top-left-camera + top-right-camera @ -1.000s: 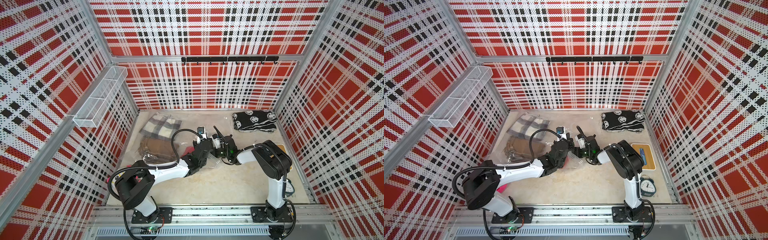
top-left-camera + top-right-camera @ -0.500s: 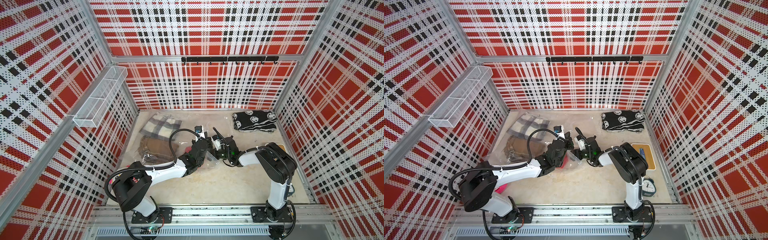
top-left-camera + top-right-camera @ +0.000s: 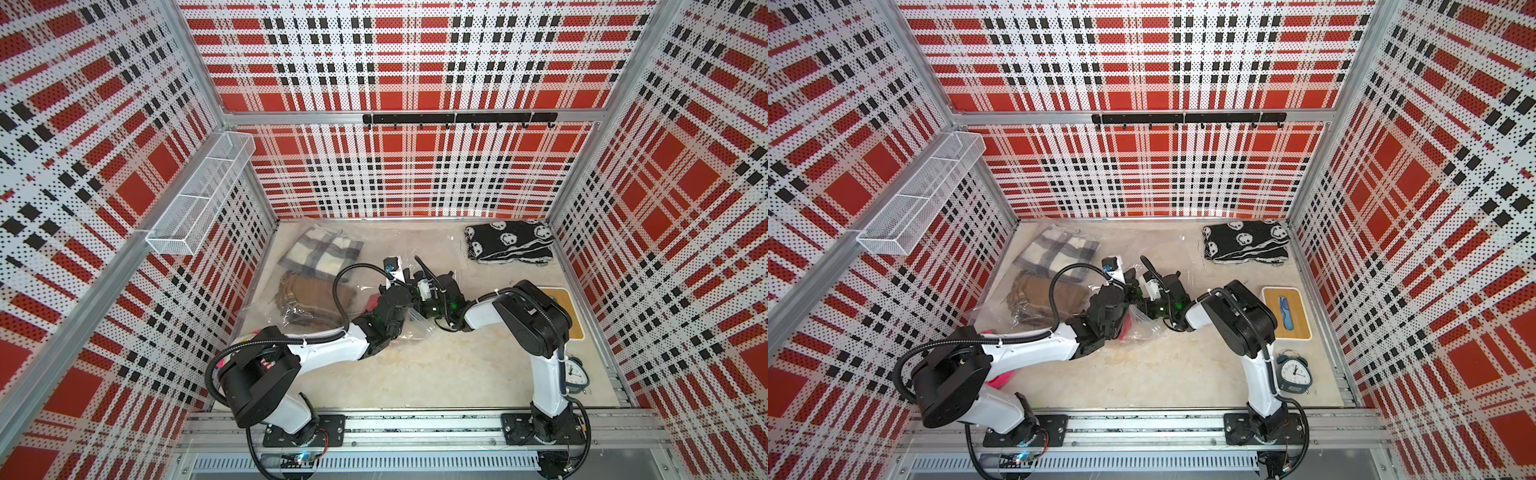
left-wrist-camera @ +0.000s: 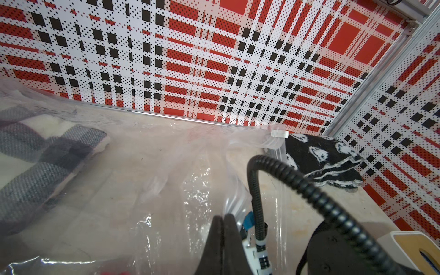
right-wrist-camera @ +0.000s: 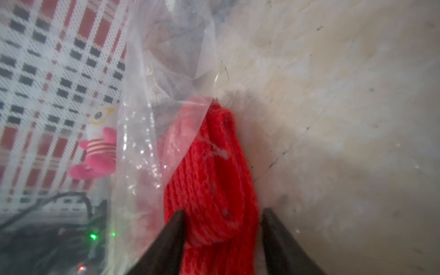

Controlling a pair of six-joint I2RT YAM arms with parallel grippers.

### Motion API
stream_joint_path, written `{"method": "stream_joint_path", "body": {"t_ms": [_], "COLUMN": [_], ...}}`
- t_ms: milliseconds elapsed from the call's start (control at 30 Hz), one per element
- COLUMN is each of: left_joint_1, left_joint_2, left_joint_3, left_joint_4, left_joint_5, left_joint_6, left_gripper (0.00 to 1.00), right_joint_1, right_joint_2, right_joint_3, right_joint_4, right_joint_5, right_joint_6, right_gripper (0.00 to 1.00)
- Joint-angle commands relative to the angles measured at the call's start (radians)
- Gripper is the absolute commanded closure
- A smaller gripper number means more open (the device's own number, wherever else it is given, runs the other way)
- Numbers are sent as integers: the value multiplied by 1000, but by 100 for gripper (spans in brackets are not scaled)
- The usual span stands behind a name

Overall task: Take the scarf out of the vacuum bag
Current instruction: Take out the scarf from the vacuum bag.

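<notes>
1 red scarf [image 5: 214, 154], lengthwise between right hand [image 5: 222, 210] jaws, pointing into vacuum bag [image 5: 147, 133]

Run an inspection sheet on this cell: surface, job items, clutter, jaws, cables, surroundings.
Surface: beige table, stained.
Job's things: clear bag lies left of centre; plaid scarf and brown scarf inside; red scarf near its right end, film over part of it.
Clutter: black skull cloth far right; box and clock along the right edge; pink plush by the left arm's base.
Grippers: left gripper jaws shut at the bag film; right gripper jaws astride the red scarf, grip uncertain.
Cables: black conduit loops over the bag; no snag seen.
Surroundings: plaid walls, wire basket, hook rail.
</notes>
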Motion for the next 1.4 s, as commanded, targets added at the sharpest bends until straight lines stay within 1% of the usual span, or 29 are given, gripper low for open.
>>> {"method": "stream_joint_path", "body": {"t_ms": [0,100,133,267,400,533,667,700,800,900,933,967,1000,1033,1067,1133,1200,1233,1267,1300,1367], "left_joint_1": [-3,-3,-3,-3,-6,-14,-14,-14,-13,-11,-11,-10,-11,-9,-7,-4,-2,-2,-2,-2,12], "left_joint_2": [-18,-13,-12,-3,16,39,67,75,93,106,113,117,120,124,126,128,131,130,130,131,130], "left_joint_3": [-19,-28,-31,-38,-45,-44,-45,-46,-47,-48,-48,-50,-53,-58,-63,-76,-89,-94,-100,-103,-116], "left_joint_4": [48,55,56,58,77,85,99,103,106,113,116,116,121,125,130,147,170,176,180,184,193], "left_joint_5": [-5,-5,-7,-4,17,26,43,45,47,52,54,55,54,54,54,65,78,83,84,84,115], "left_joint_6": [-19,-24,-25,-33,-41,-42,-48,-50,-51,-51,-51,-51,-54,-55,-57,-64,-67,-68,-67,-66,-74], "left_gripper": [100,100,100,100,100,100,100,100,100,100,100,100,100,100,100,100,100,100,100,100,100], "right_joint_1": [9,8,8,-17,-88,-156,-220,-232,-244,-244,-243,-244,-243,-244,-244,-244,-245,-245,-245,-245,-243], "right_joint_2": [15,9,3,-30,-53,-71,-92,-102,-119,-117,-121,-133,-149,-168,-191,-223,-245,-250,-251,-250,-239], "right_joint_3": [-4,-16,-21,-39,-53,-45,-41,-44,-42,-33,-31,-39,-50,-60,-66,-60,-42,-32,-18,-9,-1], "right_joint_4": [36,60,68,47,27,-36,-70,-79,-120,-150,-166,-162,-155,-150,-159,-189,-231,-243,-256,-267,-261], "right_joint_5": [3,-4,0,36,45,73,92,102,129,144,150,151,149,154,178,223,261,263,259,266,270], "right_joint_6": [11,20,20,4,-4,-43,-44,-68,-105,-108,-104,-102,-100,-102,-106,-123,-130,-137,-144,-144,-151], "right_gripper": [71,96,99,100,100,100,100,100,100,100,96,88,78,65,56,43,38,36,32,19,17]}}
